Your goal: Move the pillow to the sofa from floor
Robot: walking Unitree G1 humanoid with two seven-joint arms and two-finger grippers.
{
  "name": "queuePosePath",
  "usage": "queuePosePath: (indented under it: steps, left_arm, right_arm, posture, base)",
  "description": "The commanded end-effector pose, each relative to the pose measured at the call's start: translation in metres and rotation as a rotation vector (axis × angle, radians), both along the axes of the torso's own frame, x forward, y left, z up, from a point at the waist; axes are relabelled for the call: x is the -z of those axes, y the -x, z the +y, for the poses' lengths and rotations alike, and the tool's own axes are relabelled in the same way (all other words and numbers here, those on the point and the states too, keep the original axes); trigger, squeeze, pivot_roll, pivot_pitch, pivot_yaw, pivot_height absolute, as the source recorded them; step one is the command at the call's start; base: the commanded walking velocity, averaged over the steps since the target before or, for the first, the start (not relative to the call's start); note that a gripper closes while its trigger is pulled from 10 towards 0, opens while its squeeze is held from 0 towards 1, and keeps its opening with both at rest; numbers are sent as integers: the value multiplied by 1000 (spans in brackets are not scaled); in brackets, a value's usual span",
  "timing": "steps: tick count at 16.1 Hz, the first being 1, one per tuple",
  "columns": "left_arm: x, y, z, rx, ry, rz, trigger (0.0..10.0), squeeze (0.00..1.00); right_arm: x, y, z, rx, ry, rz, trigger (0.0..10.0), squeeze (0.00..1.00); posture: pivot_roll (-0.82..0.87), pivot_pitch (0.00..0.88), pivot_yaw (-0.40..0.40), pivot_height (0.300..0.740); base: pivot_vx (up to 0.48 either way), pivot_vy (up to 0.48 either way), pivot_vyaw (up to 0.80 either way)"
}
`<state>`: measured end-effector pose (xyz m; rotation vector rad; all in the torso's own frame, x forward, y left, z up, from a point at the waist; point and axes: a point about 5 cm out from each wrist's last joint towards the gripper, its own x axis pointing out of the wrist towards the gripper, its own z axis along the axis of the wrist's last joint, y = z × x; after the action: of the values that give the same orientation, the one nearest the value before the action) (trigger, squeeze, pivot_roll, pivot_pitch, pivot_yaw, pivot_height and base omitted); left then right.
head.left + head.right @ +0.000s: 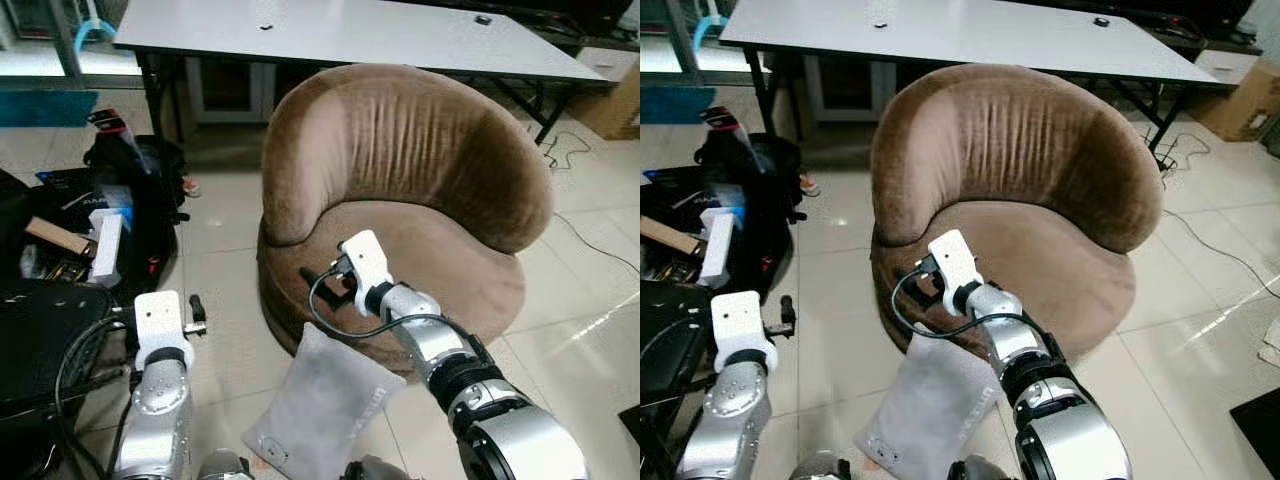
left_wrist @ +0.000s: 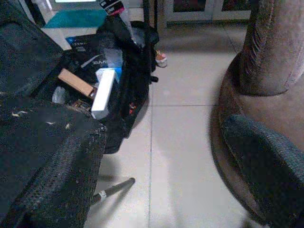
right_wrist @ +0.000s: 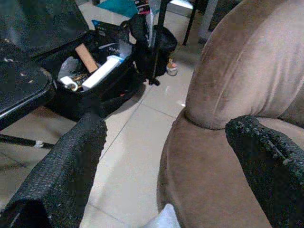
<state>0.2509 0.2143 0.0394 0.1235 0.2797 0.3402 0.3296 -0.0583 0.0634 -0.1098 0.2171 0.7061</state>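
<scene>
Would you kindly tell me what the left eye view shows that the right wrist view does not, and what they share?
The left eye view alone takes in the white table behind the brown sofa, the sofa's whole curved back, both silver arms, and most of the grey pillow leaning against the sofa's base on the floor. Both views show the right gripper with its black fingers spread wide above the pillow's top corner. Both share the sofa's front edge, the tiled floor and the open black bag of clutter.
</scene>
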Motion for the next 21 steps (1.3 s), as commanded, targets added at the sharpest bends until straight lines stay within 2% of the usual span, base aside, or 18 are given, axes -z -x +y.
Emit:
queuePosePath:
  steps: [1,3,5,9,13,17,21]
  left_arm:
    - [-5,-5,-8,38,-4,-7,10000,0]
    - [-13,-15,-12,83,-25,-19,10000,0]
    - [-13,-20,-14,119,-39,-17,10000,0]
    - [-18,-29,-23,146,12,-52,10000,0]
    - [-19,-36,-26,183,13,-54,10000,0]
    - [-18,-37,-29,194,61,-62,10000,0]
    - [-19,-41,-30,195,45,-72,10000,0]
  right_arm:
    - [3,1,-4,4,2,4,10000,0]
    - [5,3,-5,-1,35,-33,10000,0]
    - [7,4,-7,20,65,-66,10000,0]
    - [5,2,-12,94,57,-91,10000,0]
    - [6,2,-7,128,20,-82,10000,0]
    - [6,4,8,107,6,-36,10000,0]
    - [7,2,6,126,17,-21,10000,0]
  posture:
    - [199,0,-134,697]
    - [185,0,-119,697]
    - [133,0,-70,697]
    - [99,0,-41,697]
    - [69,0,6,697]
    - [37,0,42,697]
    - [28,0,38,697]
  base:
    - [0,0,0]
    - [0,0,0]
    - [0,0,0]
    - [0,0,0]
    - [0,0,0]
    - [0,0,0]
    - [0,0,0]
